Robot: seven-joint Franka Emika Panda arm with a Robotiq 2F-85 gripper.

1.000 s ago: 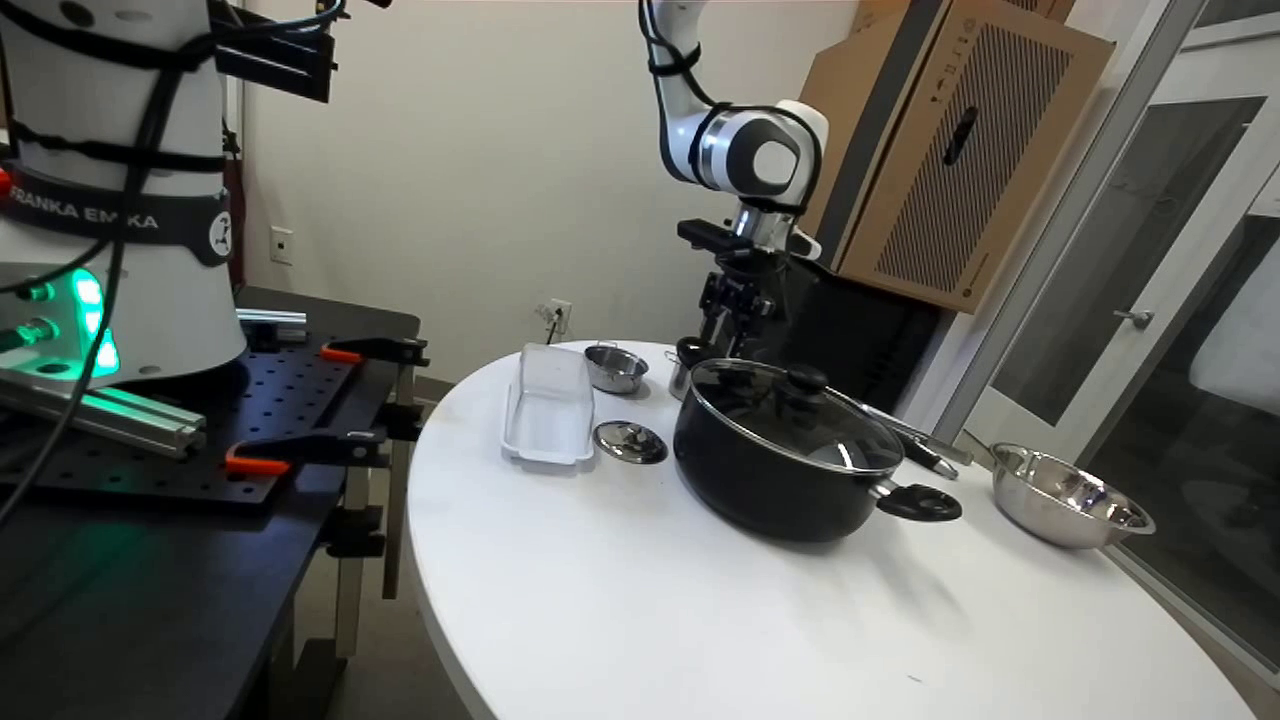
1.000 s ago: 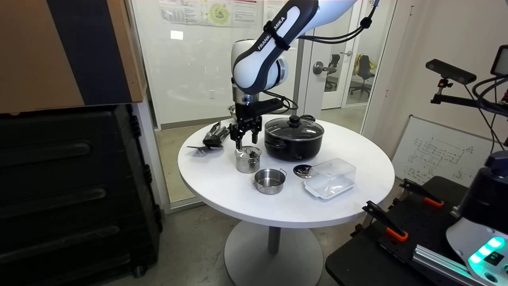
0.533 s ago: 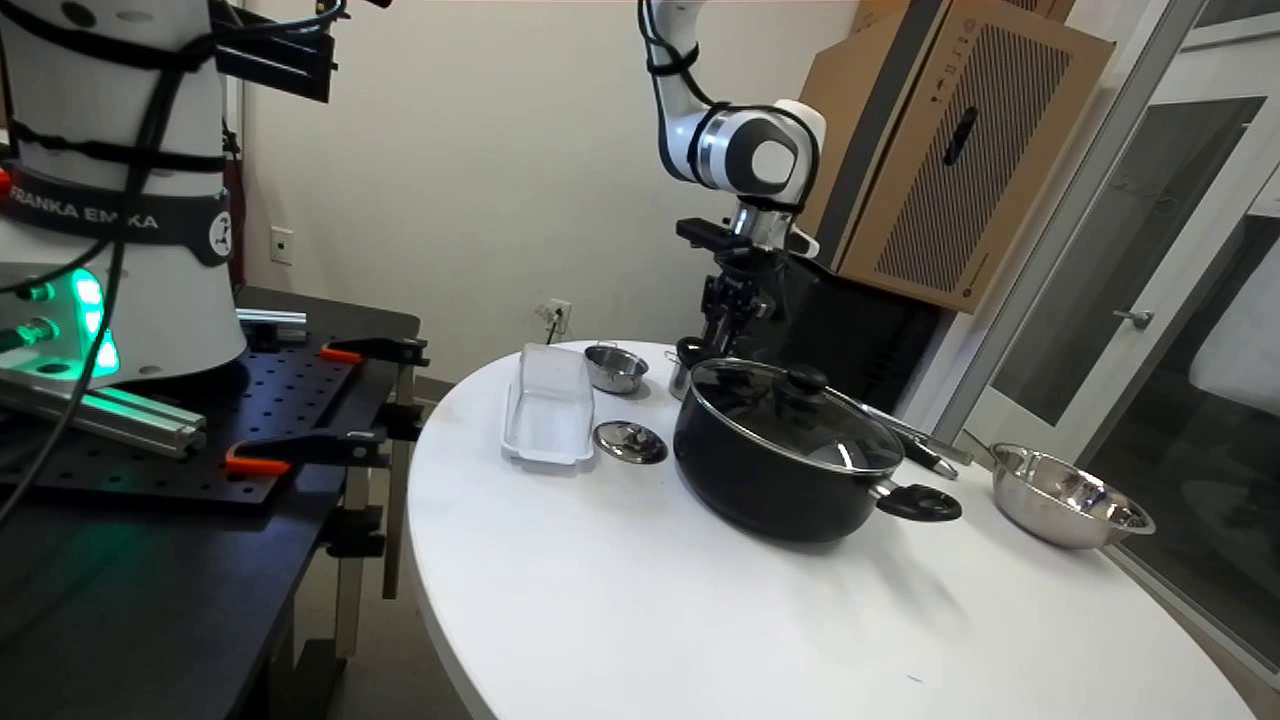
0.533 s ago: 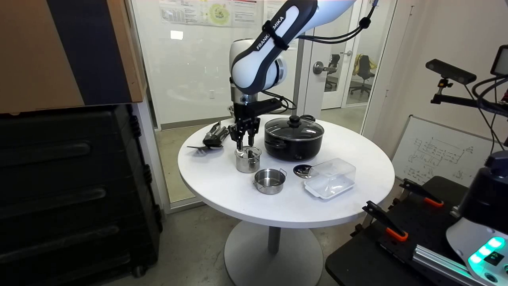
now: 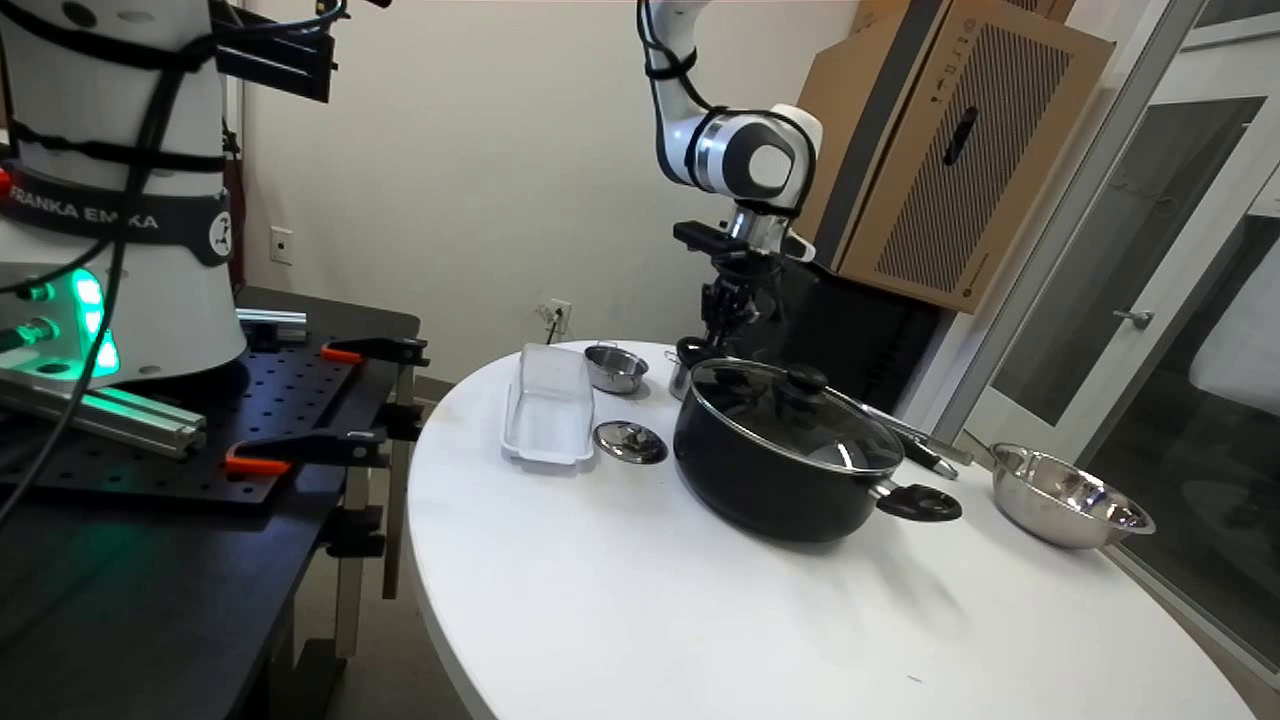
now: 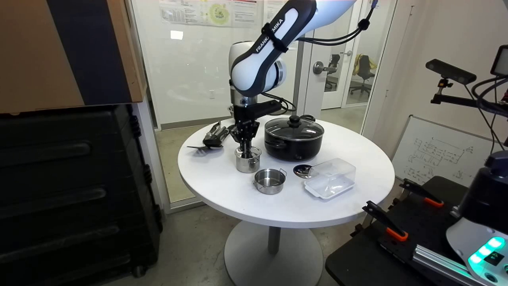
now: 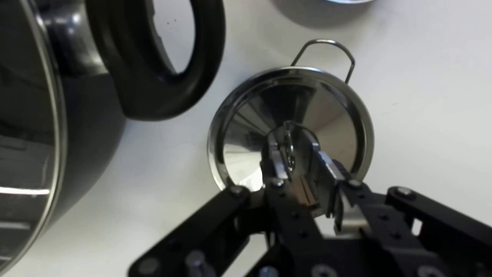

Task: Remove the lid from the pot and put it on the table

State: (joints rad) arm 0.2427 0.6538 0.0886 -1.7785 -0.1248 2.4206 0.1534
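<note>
In an exterior view, far left on the table (image 6: 210, 171): a heap of dark kitchen utensils (image 6: 216, 137). Next, the small steel pot (image 6: 247, 166), its steel lid (image 7: 292, 98) seated on the rim. The end effector (image 7: 300, 159) is down over it, fingers narrow, the lid's thin loop (image 7: 289, 142) between them; the wrist view shows a gap on one side of the loop, so probably no firm hold yet. Contact on the other side: cannot tell.

Just right, an uncovered steel pan (image 6: 270, 188). Then the black pot (image 6: 294, 150), biggest vessel here, its dark glass lid (image 6: 311, 130) with black knob (image 6: 294, 120) fully seated and nothing gripping it. Near its base a loose lid (image 6: 302, 171) lies flat, just beside a white dish (image 6: 325, 187) with a clear cover, the rightmost item.

Progress: sentence doesn't say which pot; the end effector's place suggests the steel one, though the black one fits too. Both lids sit on their pots, so removal isn't done. Reach looks finished, grasp close. Left to do: pinch the loop, lift straight until the lid clears the rim, carry it to bare table, set down, let go.
</note>
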